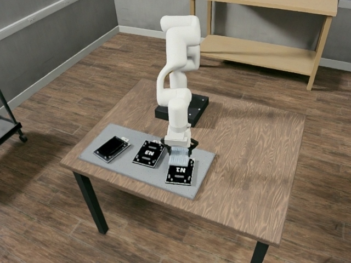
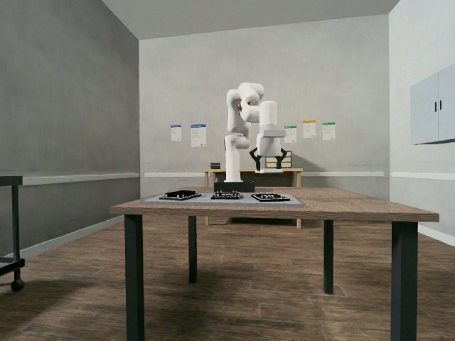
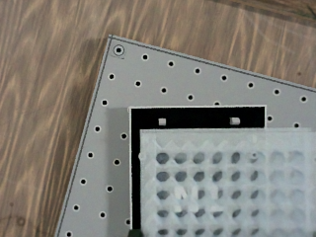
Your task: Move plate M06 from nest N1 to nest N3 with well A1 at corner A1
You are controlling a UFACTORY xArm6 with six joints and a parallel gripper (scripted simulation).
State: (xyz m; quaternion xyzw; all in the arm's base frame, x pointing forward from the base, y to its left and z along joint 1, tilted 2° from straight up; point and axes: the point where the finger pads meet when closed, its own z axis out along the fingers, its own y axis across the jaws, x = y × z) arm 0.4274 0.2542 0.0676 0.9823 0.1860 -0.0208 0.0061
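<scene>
My gripper (image 1: 179,151) is shut on the clear well plate M06 (image 1: 179,158) and holds it well above the black nest N1 (image 1: 180,173) at the right end of the grey deck (image 1: 147,159). From the side the plate (image 2: 268,170) hangs level, clear of nest N1 (image 2: 271,198). In the wrist view the plate (image 3: 227,183) fills the lower right and covers most of nest N1 (image 3: 197,118). The empty nest N3 (image 1: 148,153) lies in the middle of the deck. The dark plate M09 (image 1: 112,148) sits on nest N2 at the left end.
The arm's black base (image 1: 182,108) stands behind the deck. A wooden shelf (image 1: 263,42) stands beyond the table. A cart (image 1: 8,124) is at the far left on the floor.
</scene>
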